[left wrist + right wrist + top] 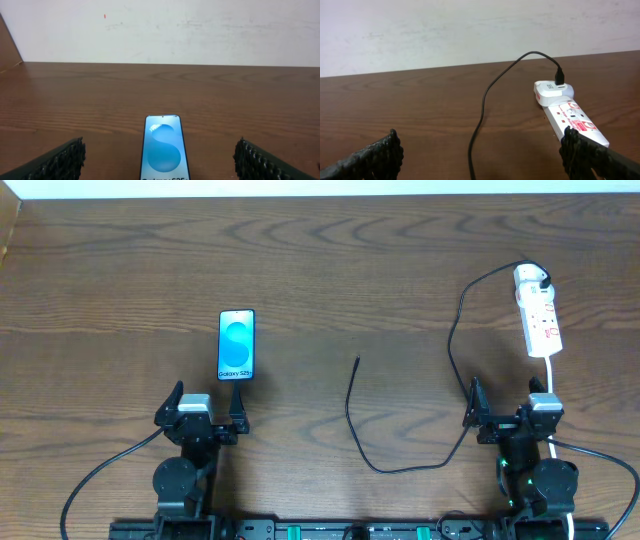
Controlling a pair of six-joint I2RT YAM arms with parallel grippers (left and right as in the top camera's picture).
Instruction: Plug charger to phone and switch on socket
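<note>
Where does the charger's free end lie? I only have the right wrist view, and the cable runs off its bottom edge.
Observer: The charger tip lies loose on the table, between the two arms, touching nothing.
Operator: And the phone?
Observer: The phone lies flat, screen up, just ahead of the left hand, unplugged.
Operator: Is that hand holding anything?
Observer: No, it is open and empty.

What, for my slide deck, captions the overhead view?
Phone left, charger with free tip centre, socket right, on a wooden table.
</note>
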